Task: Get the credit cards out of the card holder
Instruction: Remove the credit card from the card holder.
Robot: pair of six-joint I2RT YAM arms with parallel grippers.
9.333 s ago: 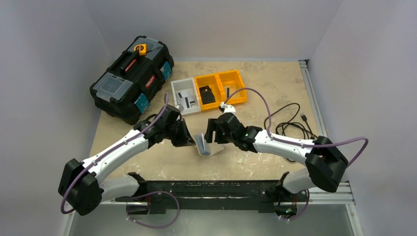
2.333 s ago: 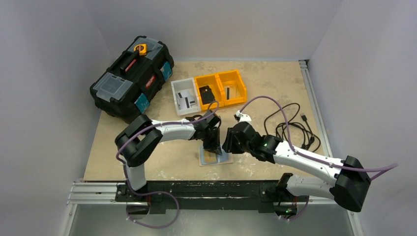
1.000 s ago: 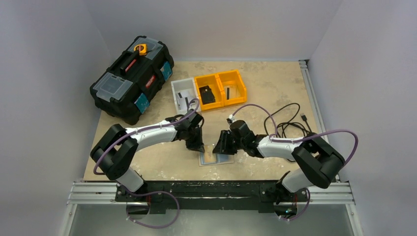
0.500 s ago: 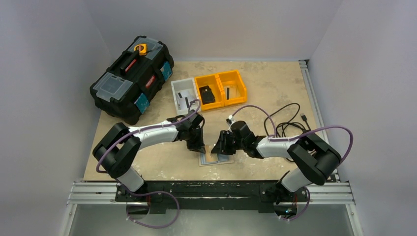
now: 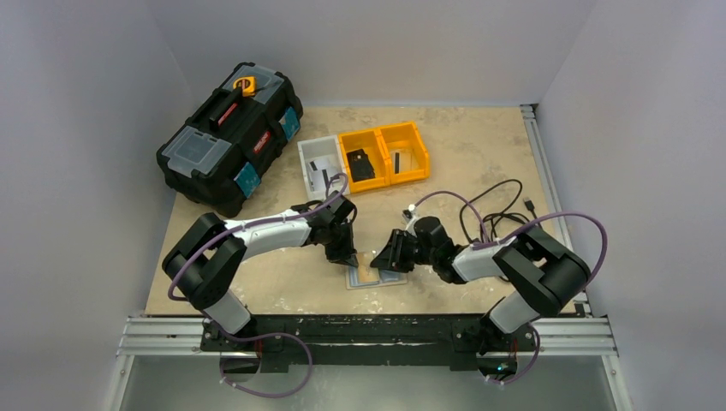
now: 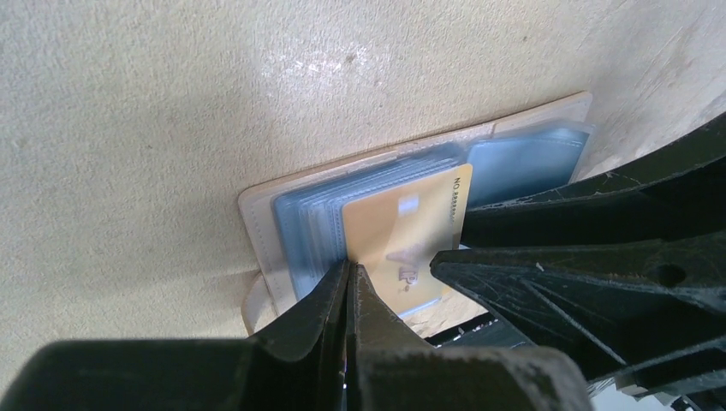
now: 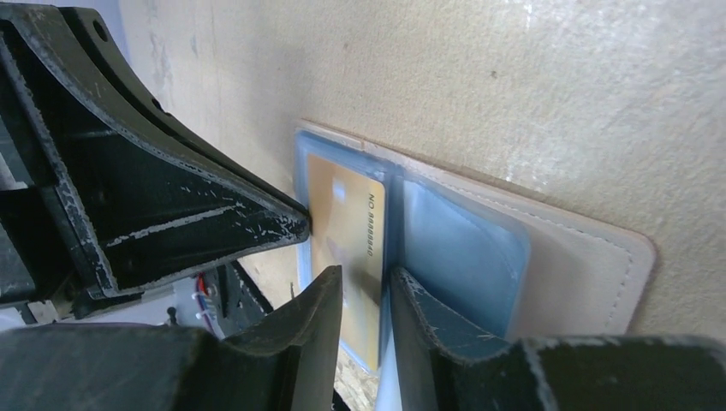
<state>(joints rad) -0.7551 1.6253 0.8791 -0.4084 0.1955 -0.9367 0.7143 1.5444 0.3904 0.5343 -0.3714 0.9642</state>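
- The left gripper (image 6: 348, 267) has its two fingers pressed together with no gap. Its tip rests at the edge of a gold card (image 6: 402, 224), and whether it pinches anything there cannot be told.
- The right gripper (image 7: 366, 274) comes in from the right with its fingers a narrow slit apart. The gold card shows through that slit, and the fingers do not visibly clamp it.
- The two grippers' tips sit close together over the same card, one on each side.
- The gold card lies flat on a clear bluish sleeve page, partly out of its pocket, with printed numbers along one edge.
- The card holder (image 6: 257, 212) lies open and flat on the table (image 5: 479, 145), near the near edge and about midway between the arms. It has a pale cream cover and a stack of clear sleeves inside.
- Far on the table stand a grey bin (image 5: 318, 168) and two yellow bins (image 5: 385, 154) side by side, each with small dark items inside.
- A black toolbox (image 5: 227, 133) sits at the far left.
- A black cable (image 5: 505, 214) lies coiled to the right.
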